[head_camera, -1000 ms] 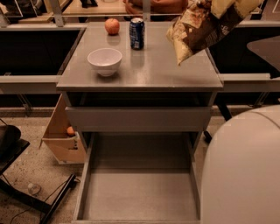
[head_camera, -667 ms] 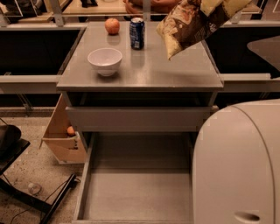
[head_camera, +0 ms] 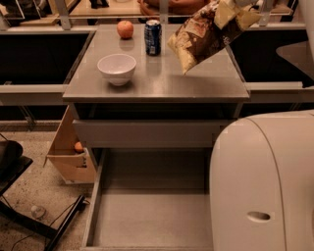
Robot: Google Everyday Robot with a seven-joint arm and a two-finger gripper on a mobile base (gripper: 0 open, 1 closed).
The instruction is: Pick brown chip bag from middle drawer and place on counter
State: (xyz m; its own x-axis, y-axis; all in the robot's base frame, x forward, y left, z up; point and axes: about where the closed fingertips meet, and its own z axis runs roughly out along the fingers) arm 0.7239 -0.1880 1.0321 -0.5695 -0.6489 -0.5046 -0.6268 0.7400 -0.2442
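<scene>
My gripper [head_camera: 239, 4], above the counter's [head_camera: 196, 81] far-right corner, pinches the brown chip bag [head_camera: 206, 34] by one end; a thin grip on crinkly film, so it may slip.

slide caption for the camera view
Tool at top right releases brown chip bag above the counter, middle drawer open below.

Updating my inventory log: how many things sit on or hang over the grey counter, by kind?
white bowl: 1
blue can: 1
round orange-red fruit: 1
brown chip bag: 1, being released above the counter by the gripper at the top right
Total: 4
</scene>
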